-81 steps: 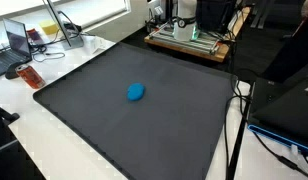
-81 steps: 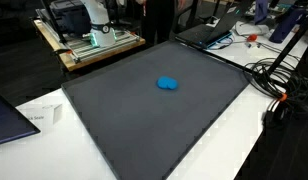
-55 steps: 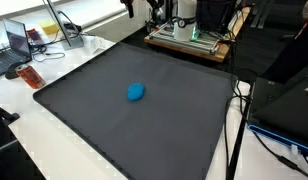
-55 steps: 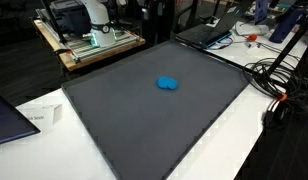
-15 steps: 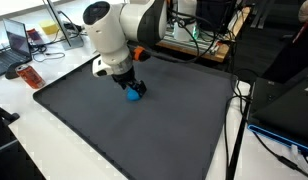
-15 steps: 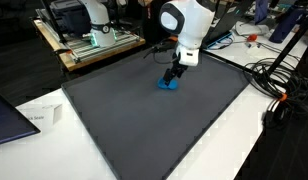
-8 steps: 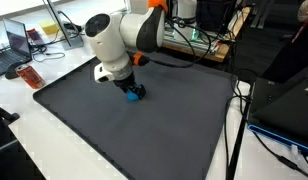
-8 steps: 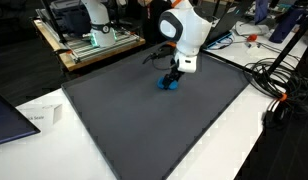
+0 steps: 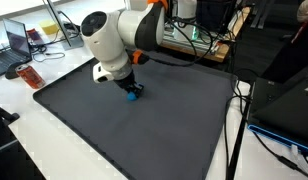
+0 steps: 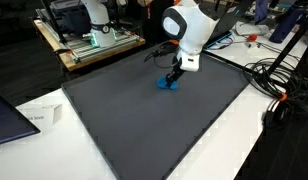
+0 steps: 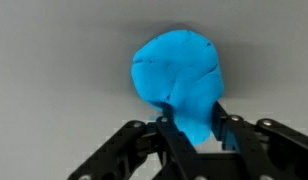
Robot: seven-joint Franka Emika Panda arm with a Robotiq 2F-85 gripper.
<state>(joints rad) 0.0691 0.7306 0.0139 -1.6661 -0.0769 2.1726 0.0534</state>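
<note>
My gripper (image 11: 200, 120) comes in from the bottom edge of the wrist view. Its two fingers (image 11: 177, 130) press against either side of the narrow lower end of a blue lump (image 11: 174, 70), so I read it as clamped on that end. The lump lies on the dark mat (image 9: 164, 140), near the middle of the frame in both exterior views, right under my arm (image 9: 109, 40). Its rounded, dented surface looks soft, like dough or foam, and light. I judge it will squash rather than slip, so a gentle pinch across the thicker middle should hold better than this thin tip
</note>
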